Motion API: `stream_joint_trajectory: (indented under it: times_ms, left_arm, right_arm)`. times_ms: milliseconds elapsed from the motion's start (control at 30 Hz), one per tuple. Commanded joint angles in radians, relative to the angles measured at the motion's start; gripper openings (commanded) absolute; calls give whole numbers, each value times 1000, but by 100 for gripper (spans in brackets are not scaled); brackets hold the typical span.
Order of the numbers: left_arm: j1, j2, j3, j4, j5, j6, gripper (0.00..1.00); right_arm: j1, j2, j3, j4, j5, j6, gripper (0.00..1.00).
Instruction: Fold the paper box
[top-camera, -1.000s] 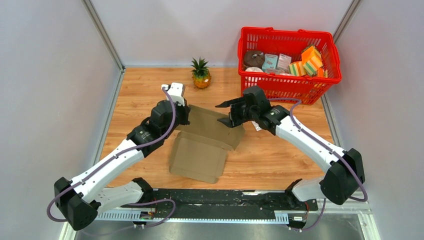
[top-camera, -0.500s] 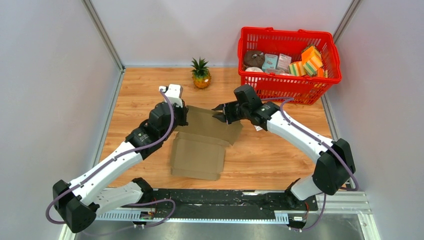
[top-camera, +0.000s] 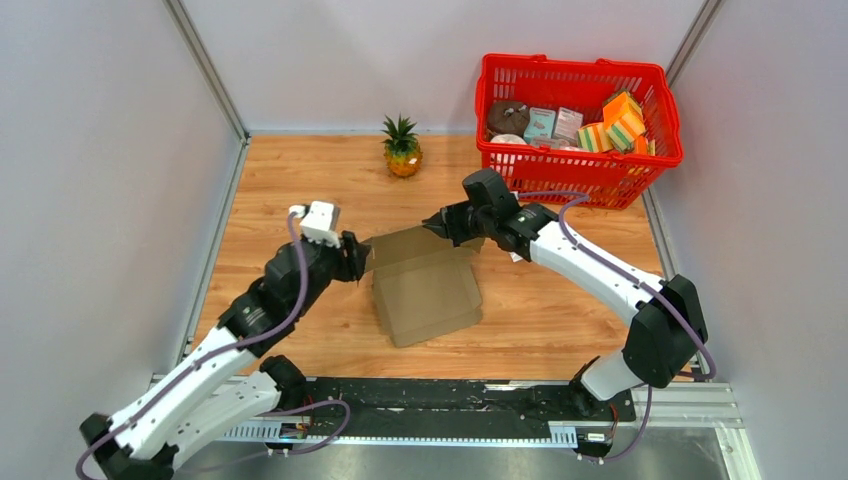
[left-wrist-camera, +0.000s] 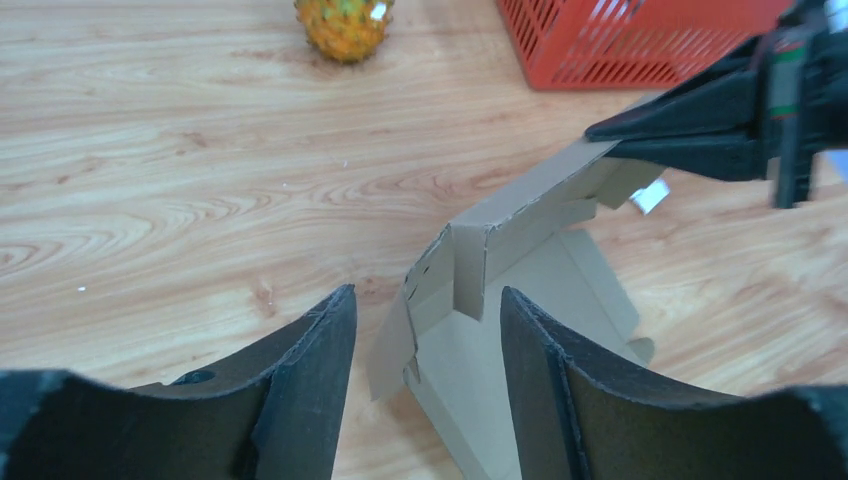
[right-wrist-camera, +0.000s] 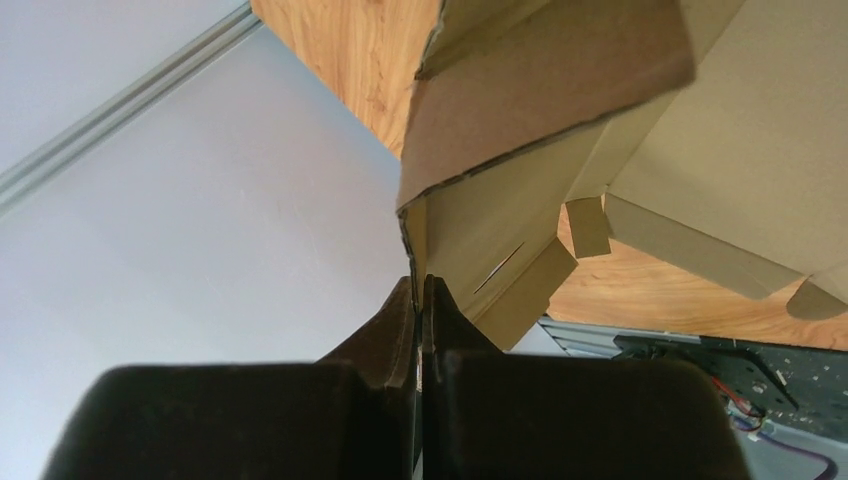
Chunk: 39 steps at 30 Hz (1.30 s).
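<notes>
The paper box (top-camera: 425, 285), plain brown cardboard, lies mid-table with its far panel raised. My right gripper (top-camera: 437, 225) is shut on that panel's far edge. In the right wrist view the fingers (right-wrist-camera: 420, 285) pinch the thin edge, and the box (right-wrist-camera: 560, 80) hangs above them. My left gripper (top-camera: 362, 258) stands open at the box's left corner. In the left wrist view the corner flap of the box (left-wrist-camera: 520, 250) shows ahead between the spread fingers of that gripper (left-wrist-camera: 425, 300), untouched. The right gripper (left-wrist-camera: 610, 135) holds the top edge there.
A red basket (top-camera: 570, 172) with several small packages stands at the back right, close behind the right arm. A toy pineapple (top-camera: 402, 148) sits at the back centre. A small white tag (left-wrist-camera: 650, 196) lies on the wood beside the box. Walls close in on both sides.
The left gripper opened, let go of the box and drew back toward the near left. The right gripper shut on the far edge. The box shifted right, its far panel lifted.
</notes>
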Motion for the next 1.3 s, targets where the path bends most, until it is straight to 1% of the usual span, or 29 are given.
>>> stream_joint_trajectory:
  times_ms: [0,67,100,133,167,233,267,333,367,400,500,600,667,767,900,1000,1067,1133,1167,1200,1267]
  left_arm:
    - [1,-176,4,-141,-26,-68,65]
    - [1,-222,10,-213,-35,-111,66]
    - [1,-231,19,-234,-35,-125,66]
    - [1,-234,22,-246,-30,-148,66]
    - [-1,-236,24,-260,-29,-157,64]
    - [-1,-230,18,-254,-16,-169,62]
    - [-1,-213,13,-240,-12,-171,60]
    - [-1,-190,12,-220,11,-176,58]
    - [-1,-160,16,-215,20,-177,55]
    - [1,-144,18,-211,27,-183,54]
    - [1,-95,6,-191,34,-188,52]
    - [1,-73,-16,-192,-13,-186,52]
    - [1,-90,-28,-209,-67,-194,52]
    - [-1,-128,-60,-217,-98,-217,51]
    - [2,-136,-103,-246,-104,-254,52]
    - [2,-130,-151,-222,-76,-269,54]
    - [1,-126,-180,-165,-43,-268,55]
    - [2,-121,-217,-125,-27,-286,54]
    - [2,-118,-223,-125,-27,-300,47]
    - [2,-121,-232,-126,-23,-324,43]
    - [1,-145,-258,-72,25,-338,42]
  right_arm:
    - [12,-8,-33,96,54,-82,0]
    - [13,-4,-60,132,54,-105,0]
    - [13,-4,-69,151,96,-137,0]
    - [15,-1,-77,159,103,-154,0]
    - [16,4,-86,195,106,-173,0]
    - [16,7,-126,255,103,-230,0]
    - [22,4,-143,327,100,-246,0]
    - [27,-5,-200,405,100,-315,0]
    - [31,-11,-220,472,100,-341,0]
    - [35,-31,-253,493,111,-364,0]
    - [39,-54,-303,634,105,-461,0]
    - [39,-68,-370,726,102,-509,0]
    - [38,-82,-430,793,106,-520,1]
    - [32,-91,-464,801,111,-532,2]
    - [12,-62,-430,751,69,-506,3]
    - [-19,-4,-358,657,-28,-458,4]
    - [-43,31,-327,602,-73,-431,4]
    - [-57,77,-307,593,-141,-380,5]
    - [-67,87,-304,588,-155,-366,5]
    - [-70,102,-304,584,-170,-351,5]
    - [-76,114,-304,577,-178,-322,6]
